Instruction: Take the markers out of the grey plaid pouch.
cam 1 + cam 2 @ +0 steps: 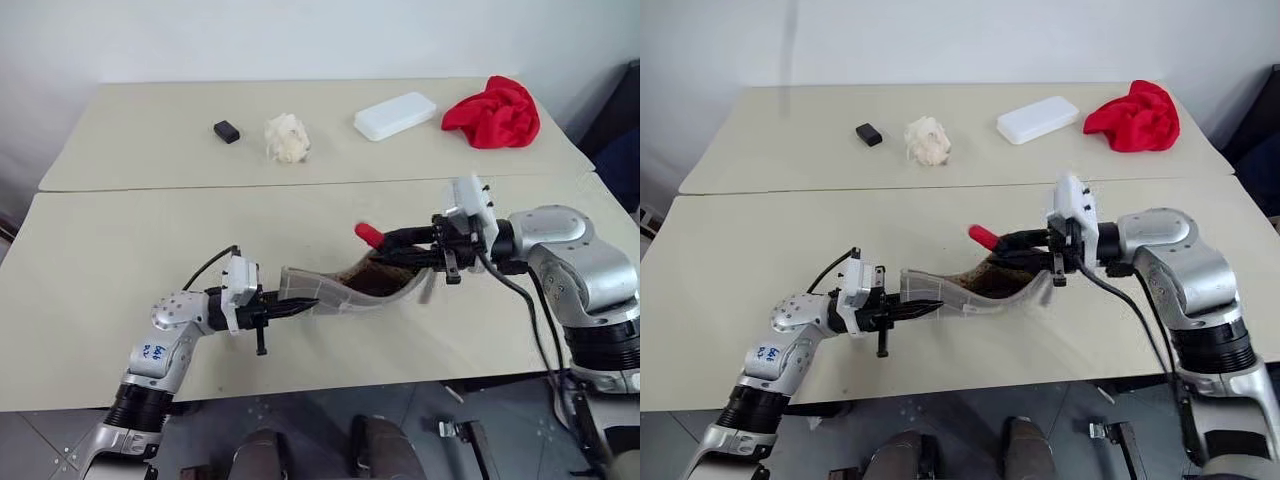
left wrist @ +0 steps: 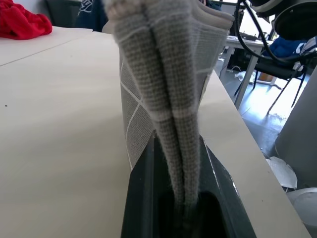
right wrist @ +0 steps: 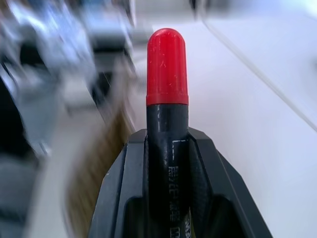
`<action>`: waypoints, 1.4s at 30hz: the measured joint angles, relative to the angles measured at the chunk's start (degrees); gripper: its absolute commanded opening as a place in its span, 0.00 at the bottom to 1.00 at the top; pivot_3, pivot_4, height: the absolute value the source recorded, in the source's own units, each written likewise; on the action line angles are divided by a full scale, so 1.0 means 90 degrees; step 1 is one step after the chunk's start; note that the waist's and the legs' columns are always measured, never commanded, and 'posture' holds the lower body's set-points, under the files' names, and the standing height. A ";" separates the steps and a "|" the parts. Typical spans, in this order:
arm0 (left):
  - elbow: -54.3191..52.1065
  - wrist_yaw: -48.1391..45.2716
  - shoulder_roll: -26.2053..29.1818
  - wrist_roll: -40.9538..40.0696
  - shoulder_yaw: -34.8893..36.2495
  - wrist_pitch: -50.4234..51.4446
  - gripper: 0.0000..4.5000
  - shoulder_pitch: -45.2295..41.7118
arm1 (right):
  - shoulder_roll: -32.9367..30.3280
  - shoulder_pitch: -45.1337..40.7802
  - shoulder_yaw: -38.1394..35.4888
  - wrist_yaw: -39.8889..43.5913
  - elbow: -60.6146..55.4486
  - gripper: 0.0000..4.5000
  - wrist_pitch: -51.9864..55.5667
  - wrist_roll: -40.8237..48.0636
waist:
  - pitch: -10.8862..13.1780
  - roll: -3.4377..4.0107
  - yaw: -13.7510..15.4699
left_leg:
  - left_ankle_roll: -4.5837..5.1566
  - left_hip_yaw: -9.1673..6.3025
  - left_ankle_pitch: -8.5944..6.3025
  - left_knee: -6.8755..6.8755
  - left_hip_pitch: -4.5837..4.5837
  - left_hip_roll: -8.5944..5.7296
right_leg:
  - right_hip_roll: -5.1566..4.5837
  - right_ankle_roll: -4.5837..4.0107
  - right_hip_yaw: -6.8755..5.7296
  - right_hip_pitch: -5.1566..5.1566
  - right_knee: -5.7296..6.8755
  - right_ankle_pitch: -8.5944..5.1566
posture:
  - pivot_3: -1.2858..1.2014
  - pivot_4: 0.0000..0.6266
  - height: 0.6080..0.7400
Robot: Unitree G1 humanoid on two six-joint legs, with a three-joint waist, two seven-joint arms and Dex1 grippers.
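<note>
Two pale beige tables [image 1: 120, 300] stand pushed together against a white wall, and you are looking down over both of your arms at the nearer one. On your left, the left hand [image 1: 285, 312] points level toward the right and is clenched on one end of the grey plaid pouch [image 1: 330, 295]; the left wrist view shows the fabric [image 2: 168, 99] folded and pinched between the two black fingers [image 2: 141, 198]. From that hand the pouch stretches rightward in a sagging curve above the table, its open mouth with a brown lining facing up, and its far end lies just under your right hand. The right hand [image 1: 400, 240] points level toward the left, a little higher than the left hand, and grasps a black marker [image 3: 166, 148] with a red cap [image 1: 368, 235]; the cap sticks out past the fingertips, clear of the pouch and just above its opening. The marker barrel sits snug between the right fingers [image 3: 119, 198] in the right wrist view. Well beyond both hands, on the far table, lie from left to right a small black block [image 1: 227, 131], a crumpled off-white wad [image 1: 287, 137], a white rectangular case [image 1: 395, 116] and a bunched red cloth [image 1: 493, 112].
</note>
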 measured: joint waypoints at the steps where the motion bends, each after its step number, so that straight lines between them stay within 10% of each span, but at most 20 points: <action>1: 0.0007 0.0007 0.0000 0.0001 0.0001 0.0007 0.00 -0.0014 | 0.0187 -0.0006 -0.0194 -0.0200 -0.0120 0.14 0.0291 0.0456 | 0.0000 0.0000 -0.0001 | 0.0000 0.0000 0.0000 0.0000 0.0000 0.0000 | 0.0000 0.0000 0.0000 0.0001 0.0000 0.0000 | 0.52 0.24 1.00; 13: 0.0014 0.0044 0.0009 -0.0004 0.0019 0.0016 0.00 -0.0071 | -0.0270 -0.0324 -0.1532 -0.1451 0.0208 0.14 0.1674 0.2466 | 0.0000 0.0000 0.0173 | 0.0002 0.0001 -0.0001 0.0002 -0.0001 -0.0002 | -0.0002 -0.0001 0.0002 0.0001 -0.0002 0.0001 | 0.52 0.24 1.00; 23: 0.0017 -0.0033 0.0103 -0.0020 0.0201 0.0012 0.00 -0.0013 | -0.2778 0.1850 -0.1021 -0.0976 0.1581 0.14 0.1016 -0.0228 | -0.0002 -0.0002 0.0192 | 0.0005 0.0009 -0.0003 -0.0001 0.0001 -0.0003 | -0.0003 0.0000 0.0004 0.0001 -0.0009 0.0001 | 0.52 0.24 1.00; 34: 0.0038 -0.0039 -0.0046 0.0000 0.0180 -0.0012 0.00 -0.0055 | -0.2649 0.2293 -0.1097 -0.0609 0.1845 1.00 0.0024 -0.1094 | -0.0005 0.0010 0.0164 | 0.0003 0.0012 -0.0001 0.0003 0.0004 -0.0002 | -0.0002 0.0003 0.0008 0.0002 -0.0009 0.0002 | 0.52 0.24 1.00; 38: 0.0237 -0.0048 -0.0055 0.0033 0.0186 -0.0158 0.00 -0.0178 | -0.2761 0.2031 -0.1333 -0.0113 0.1558 1.00 -0.0029 -0.0847 | -0.0003 0.0013 0.0160 | 0.0003 0.0011 -0.0002 0.0005 0.0005 -0.0001 | -0.0002 0.0003 0.0009 0.0001 -0.0008 0.0003 | 0.52 0.24 1.00; 42: 0.0304 -0.0048 -0.0157 0.0137 0.0124 -0.0286 0.00 -0.0377 | -0.2778 0.0926 -0.1337 0.0059 0.0725 0.80 0.0230 -0.0360 | 0.0002 0.0023 0.0135 | 0.0002 0.0009 -0.0001 0.0003 0.0007 0.0002 | -0.0001 0.0001 0.0012 -0.0001 -0.0005 0.0002 | 0.52 0.24 1.00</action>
